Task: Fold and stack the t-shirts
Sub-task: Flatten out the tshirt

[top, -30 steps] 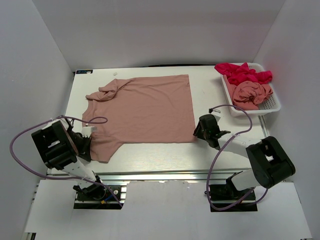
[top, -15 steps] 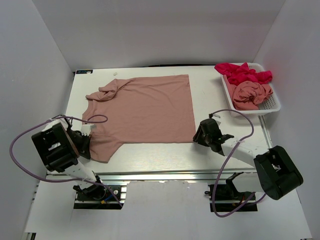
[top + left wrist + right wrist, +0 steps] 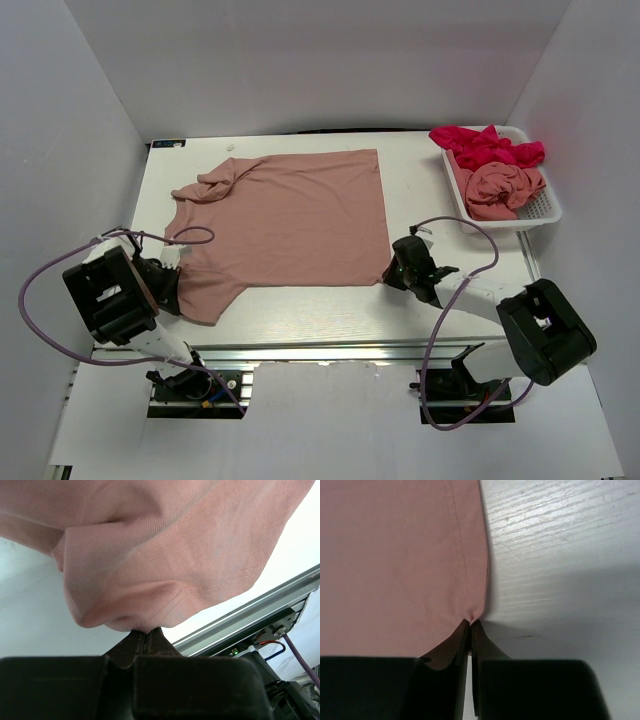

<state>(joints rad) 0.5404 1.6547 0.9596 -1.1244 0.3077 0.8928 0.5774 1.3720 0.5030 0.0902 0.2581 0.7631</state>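
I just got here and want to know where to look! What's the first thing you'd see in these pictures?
A big pink t-shirt lies spread out in the middle of the white table. The left end effector pinches its near sleeve and the right end effector pinches its near hem corner. At the far right, a white basket holds a magenta shirt and a crumpled pink shirt.

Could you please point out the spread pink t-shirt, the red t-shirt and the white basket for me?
spread pink t-shirt [image 3: 290, 215], top view, middle of its flat body.
red t-shirt [image 3: 485, 145], top view, crumpled bulk at the basket's far end.
white basket [image 3: 541, 203], top view, its right mesh wall.
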